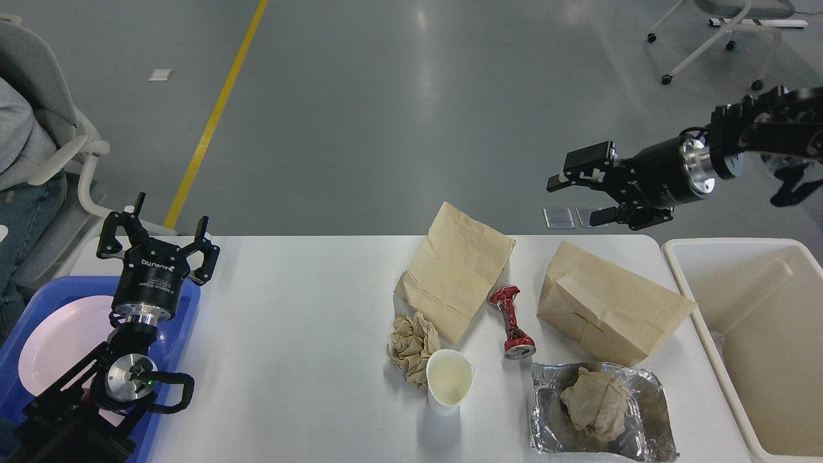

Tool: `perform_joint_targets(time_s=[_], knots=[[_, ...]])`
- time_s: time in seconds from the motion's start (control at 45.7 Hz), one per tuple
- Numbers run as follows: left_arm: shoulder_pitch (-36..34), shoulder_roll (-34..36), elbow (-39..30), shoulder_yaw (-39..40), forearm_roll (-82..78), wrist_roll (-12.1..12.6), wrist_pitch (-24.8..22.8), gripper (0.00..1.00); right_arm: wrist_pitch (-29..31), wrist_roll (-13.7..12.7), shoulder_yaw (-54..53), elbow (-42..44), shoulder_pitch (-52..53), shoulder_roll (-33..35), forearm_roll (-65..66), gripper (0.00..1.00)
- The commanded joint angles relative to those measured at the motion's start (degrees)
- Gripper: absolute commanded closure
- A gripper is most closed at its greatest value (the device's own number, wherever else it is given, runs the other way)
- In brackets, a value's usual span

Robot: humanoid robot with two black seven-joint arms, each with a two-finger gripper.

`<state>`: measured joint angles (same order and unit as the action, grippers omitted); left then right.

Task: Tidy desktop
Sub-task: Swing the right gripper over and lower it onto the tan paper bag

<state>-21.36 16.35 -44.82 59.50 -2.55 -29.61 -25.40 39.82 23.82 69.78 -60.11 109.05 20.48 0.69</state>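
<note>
I see a smooth matt white desktop carrying two creased brown paper bags, a crushed glossy red metal can, and a crinkled shiny foil tray; at its left edge sits a glossy blue plastic tray.

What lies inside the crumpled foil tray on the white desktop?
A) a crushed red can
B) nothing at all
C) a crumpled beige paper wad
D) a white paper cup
C: a crumpled beige paper wad sits in the foil tray, while the crushed red can and the white paper cup rest apart on the desktop.
</note>
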Motion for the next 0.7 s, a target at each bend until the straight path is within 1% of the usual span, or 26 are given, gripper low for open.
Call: perform_joint_targets(time_s=[0.0, 0.066, 0.131, 0.241, 0.306, 0.35, 0.394, 0.569, 0.678], knots=[[0.0, 0.0, 0.0, 0.0, 0.0, 0.0, 0.0, 0.04, 0.7, -12.5, 1.3, -6.7, 8.4, -2.6, -0.5, 0.00], [0.0, 0.0, 0.0, 0.0, 0.0, 0.0, 0.0, 0.04, 0.3, -19.8, 1.2, -10.5, 12.6, -3.3, -0.6, 0.00], [0.0, 0.0, 0.0, 0.0, 0.0, 0.0, 0.0, 0.04, 0.3, -25.2, 1.1, -14.0, 16.1, -4.5, -0.6, 0.00], [0.0, 0.0, 0.0, 0.0, 0.0, 0.0, 0.0, 0.04, 0.3, -32.8, 1.1, -20.6, 22.2, -4.6, -0.1, 0.00], [0.0, 0.0, 0.0, 0.0, 0.0, 0.0, 0.0, 0.04, 0.3, -36.1, 1.1, -24.2, 25.7, -4.2, 0.0, 0.00], [0.0, 0.0, 0.0, 0.0, 0.0, 0.0, 0.0, 0.04, 0.7, -37.3, 1.5, -25.8, 27.3, -3.7, 0.0, 0.00], [0.0, 0.0, 0.0, 0.0, 0.0, 0.0, 0.0, 0.04, 0.8, -37.9, 1.8, -27.2, 28.5, -3.0, 0.1, 0.00], [0.0, 0.0, 0.0, 0.0, 0.0, 0.0, 0.0, 0.04, 1.0, -37.9, 2.4, -35.4, 34.9, -1.7, 2.6, 0.00], [0.0, 0.0, 0.0, 0.0, 0.0, 0.0, 0.0, 0.04, 0.4, -37.8, 1.9, -36.5, 36.1, -0.8, 3.1, 0.00]])
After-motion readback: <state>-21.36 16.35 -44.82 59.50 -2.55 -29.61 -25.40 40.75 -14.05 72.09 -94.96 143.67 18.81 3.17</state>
